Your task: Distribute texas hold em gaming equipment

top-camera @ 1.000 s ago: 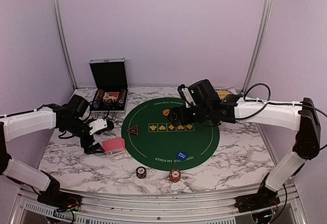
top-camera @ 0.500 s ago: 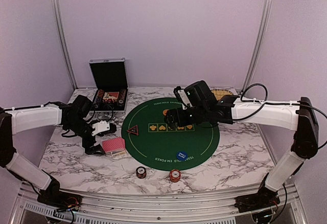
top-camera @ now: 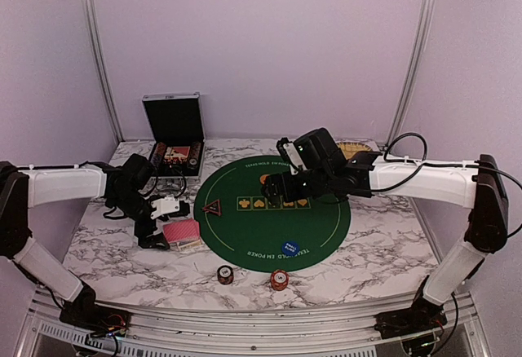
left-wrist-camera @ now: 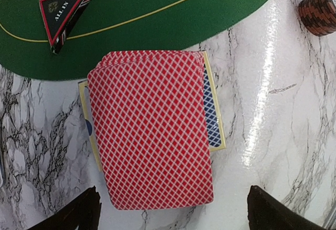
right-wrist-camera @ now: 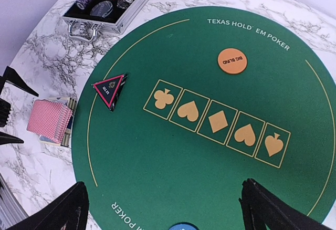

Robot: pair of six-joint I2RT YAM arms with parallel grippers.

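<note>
A deck of red-backed playing cards [left-wrist-camera: 152, 130] lies on a yellow-edged card box [left-wrist-camera: 214, 119] on the marble, just left of the green mat [top-camera: 318, 218]. My left gripper [left-wrist-camera: 173, 220] is open and empty, its fingers on either side of the deck's near end [top-camera: 181, 231]. On the mat lie a dark triangular marker [right-wrist-camera: 110, 91], an orange disc button [right-wrist-camera: 232, 61] and a blue disc button [top-camera: 291, 249]. My right gripper [right-wrist-camera: 168, 217] is open and empty above the middle of the mat. Two chip stacks [top-camera: 224, 274] [top-camera: 279, 279] stand at the front.
The open black case [top-camera: 173, 141] with chips stands at the back left, also in the right wrist view [right-wrist-camera: 110, 1]. A tan wicker basket [top-camera: 356, 147] sits behind the right arm. One chip stack shows at the left wrist view's top right [left-wrist-camera: 319, 9].
My left gripper has moved down, closer to the card deck. My right gripper has shifted slightly left over the mat. Nothing has been picked up.
</note>
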